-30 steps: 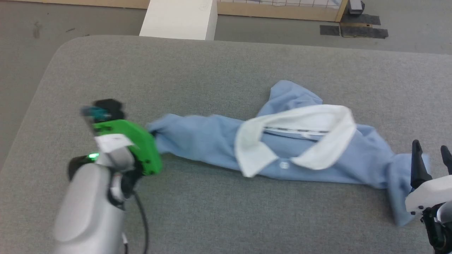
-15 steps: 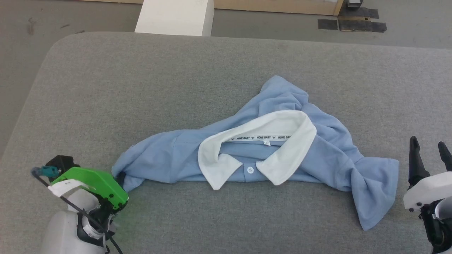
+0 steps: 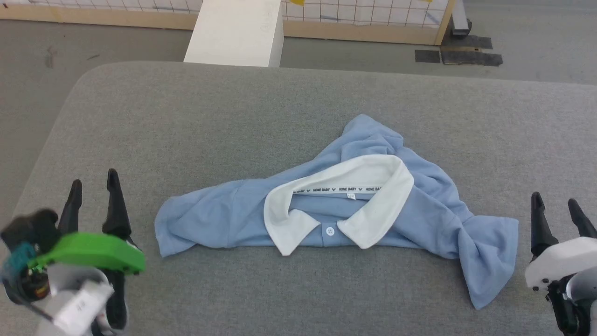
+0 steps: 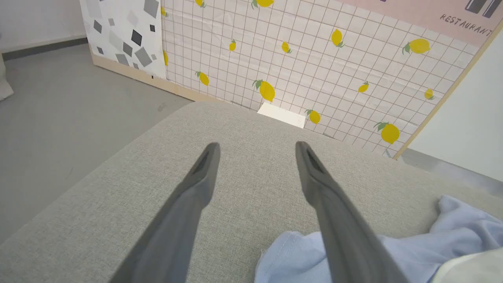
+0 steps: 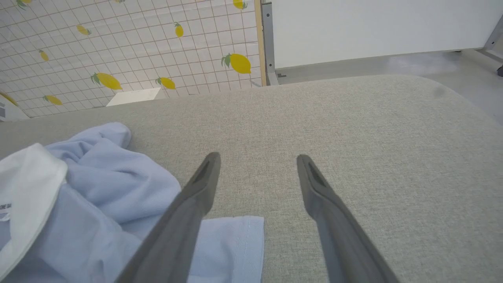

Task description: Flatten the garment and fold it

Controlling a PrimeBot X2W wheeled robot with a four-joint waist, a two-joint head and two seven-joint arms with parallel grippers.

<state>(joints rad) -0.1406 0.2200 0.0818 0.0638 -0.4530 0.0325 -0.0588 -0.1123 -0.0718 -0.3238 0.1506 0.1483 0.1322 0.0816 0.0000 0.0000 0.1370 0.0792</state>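
Observation:
The garment (image 3: 224, 219), a light blue polo shirt with a white collar (image 3: 368, 175) and a white button (image 3: 330, 230), lies bunched in a wide heap across the middle of the grey padded table (image 3: 186, 116). My left gripper (image 3: 93, 182) stands open at the lower left, clear of the shirt's left sleeve end, with nothing between its fingers. In the left wrist view the left gripper (image 4: 255, 147) hovers over bare table, with the garment (image 4: 452, 236) at the lower right. My right gripper (image 3: 555, 203) is open just right of the garment's right sleeve. The right wrist view shows the right gripper (image 5: 257, 157) beside the garment (image 5: 114, 188).
A white block (image 3: 238, 30) stands on the floor beyond the table's far edge. Behind it runs a low wall panel (image 4: 298, 63) with a grid and lemon print. The table's rounded left edge (image 3: 42, 154) lies close to my left gripper.
My left gripper pulled the left sleeve leftward and toward me, then let go and opened, fingers now pointing away. The garment settled flatter on the table. The right gripper stayed open in place.

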